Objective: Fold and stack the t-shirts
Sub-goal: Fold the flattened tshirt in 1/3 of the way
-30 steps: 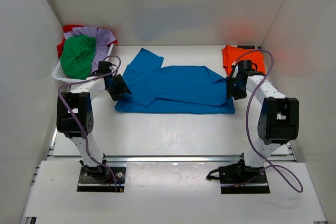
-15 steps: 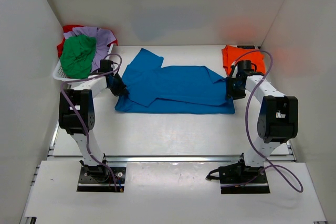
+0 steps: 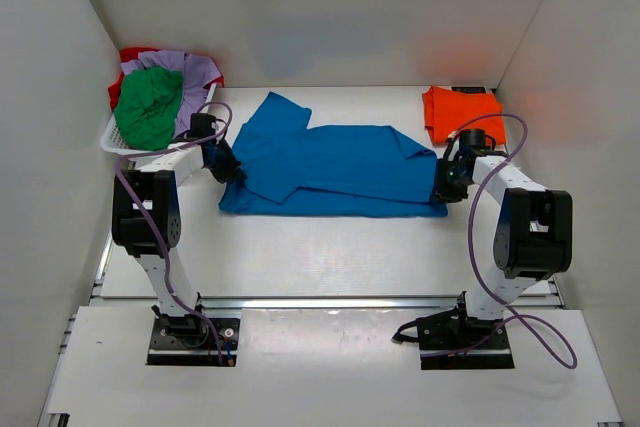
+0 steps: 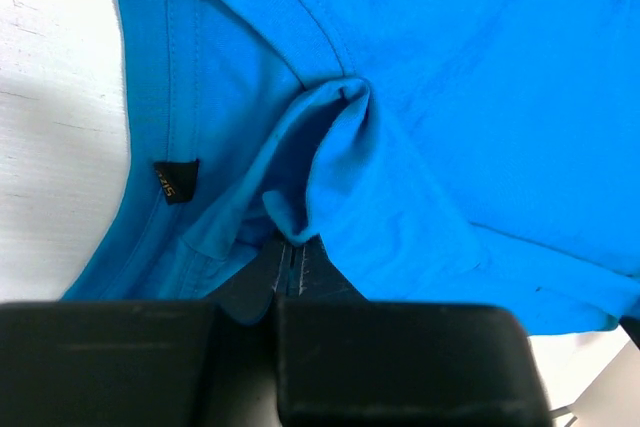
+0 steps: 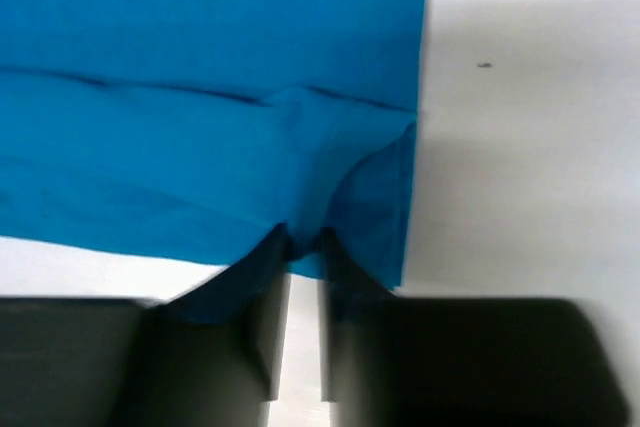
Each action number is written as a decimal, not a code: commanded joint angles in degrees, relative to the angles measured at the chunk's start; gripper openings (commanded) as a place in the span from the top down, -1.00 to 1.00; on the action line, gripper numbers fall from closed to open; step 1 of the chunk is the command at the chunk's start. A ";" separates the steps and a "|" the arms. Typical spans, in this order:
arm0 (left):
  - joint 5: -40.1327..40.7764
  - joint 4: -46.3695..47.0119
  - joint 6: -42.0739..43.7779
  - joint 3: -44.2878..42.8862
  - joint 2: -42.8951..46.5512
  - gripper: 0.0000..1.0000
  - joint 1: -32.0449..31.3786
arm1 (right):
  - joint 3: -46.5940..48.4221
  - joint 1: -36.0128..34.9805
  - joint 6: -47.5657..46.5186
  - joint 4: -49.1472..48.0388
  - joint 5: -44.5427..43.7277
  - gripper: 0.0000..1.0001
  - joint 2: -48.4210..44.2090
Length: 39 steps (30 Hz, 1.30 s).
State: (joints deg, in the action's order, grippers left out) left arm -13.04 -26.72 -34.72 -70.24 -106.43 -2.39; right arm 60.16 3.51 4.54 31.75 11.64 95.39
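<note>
The bright blue t-shirt [image 3: 340,167] lies spread across the middle of the table, partly folded lengthwise. My left gripper [image 3: 232,172] is at its left end, shut on a bunched fold of blue cloth [image 4: 330,157] beside the collar, and its jaws [image 4: 290,247] meet. My right gripper [image 3: 443,187] is at the shirt's near right corner, its jaws [image 5: 303,242] still closing around the hem [image 5: 200,47]. An orange t-shirt [image 3: 462,112] lies folded at the back right. Green [image 3: 148,107], lavender [image 3: 195,72] and red [image 3: 130,54] t-shirts are piled in the basket.
The white slatted basket [image 3: 112,137] stands at the back left, close behind my left arm. White walls enclose the table on the left, right and back. Bare white table shows in front of the blue shirt [image 3: 330,247].
My left gripper shut on the shirt's collar end. My right gripper lowered a little at the blue shirt's near right corner and began closing around the hem.
</note>
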 commanded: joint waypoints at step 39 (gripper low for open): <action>-4.10 -14.50 -3.16 21.46 54.75 1.00 -2.09 | -8.82 0.97 -1.01 22.92 -2.16 1.00 -37.65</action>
State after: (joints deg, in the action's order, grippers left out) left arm -17.32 -40.82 -37.15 -48.99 -54.54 -4.78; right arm 52.29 3.90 4.47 52.99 9.89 58.94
